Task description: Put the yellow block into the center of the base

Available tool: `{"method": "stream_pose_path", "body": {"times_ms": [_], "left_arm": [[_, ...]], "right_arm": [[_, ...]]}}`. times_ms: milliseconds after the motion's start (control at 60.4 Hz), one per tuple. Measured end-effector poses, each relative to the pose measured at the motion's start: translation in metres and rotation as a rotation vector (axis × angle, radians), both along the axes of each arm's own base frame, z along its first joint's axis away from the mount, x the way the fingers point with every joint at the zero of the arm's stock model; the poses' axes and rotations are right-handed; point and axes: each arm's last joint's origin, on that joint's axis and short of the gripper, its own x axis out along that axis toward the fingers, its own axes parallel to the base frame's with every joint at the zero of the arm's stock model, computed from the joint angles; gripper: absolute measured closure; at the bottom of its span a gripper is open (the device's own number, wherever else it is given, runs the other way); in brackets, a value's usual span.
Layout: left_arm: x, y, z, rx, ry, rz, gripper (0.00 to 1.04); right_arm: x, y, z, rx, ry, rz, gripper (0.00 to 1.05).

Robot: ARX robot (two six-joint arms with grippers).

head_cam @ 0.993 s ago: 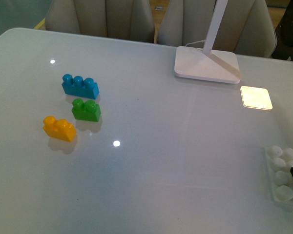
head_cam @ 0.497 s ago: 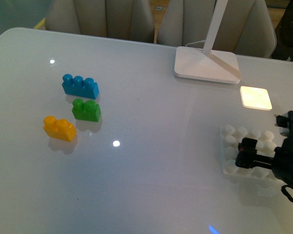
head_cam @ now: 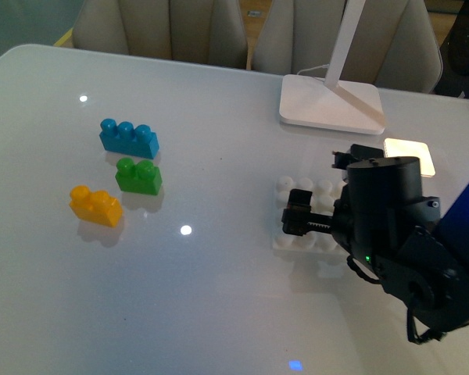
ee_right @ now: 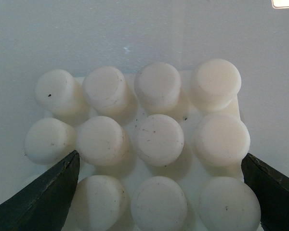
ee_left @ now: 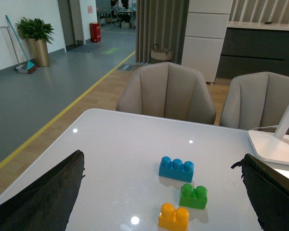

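Right end effector (head_cam: 301, 212) clamps base (head_cam: 291, 241) on worktop (head_cam: 219, 297); its wrist view shows just studs. Left end effector (ee_left: 160, 162), only in its own wrist view, gapes empty. Yellow block (head_cam: 95, 205) well left, beside green block (head_cam: 138, 176).

My right fingers (head_cam: 298, 211) are down on the flat white square studded plastic base (head_cam: 284, 239). Well apart on the glossy white counter (head_cam: 219, 305), the small yellow-orange plastic brick (head_cam: 95, 205) lies just beside the green two-stud brick (head_cam: 138, 176), with the blue three-stud brick (head_cam: 129, 138) behind.
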Motion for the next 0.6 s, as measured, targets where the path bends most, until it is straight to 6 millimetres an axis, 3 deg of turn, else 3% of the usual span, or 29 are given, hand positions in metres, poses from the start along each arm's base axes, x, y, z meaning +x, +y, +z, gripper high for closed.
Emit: {"method": "stream_pose_path", "body": {"times_ms": [596], "left_arm": [[0.0,0.0,0.0,0.0,0.0,0.0,0.07]], "right_arm": [[0.024,0.079,0.003,0.038,-0.002,0.063,0.09]]}}
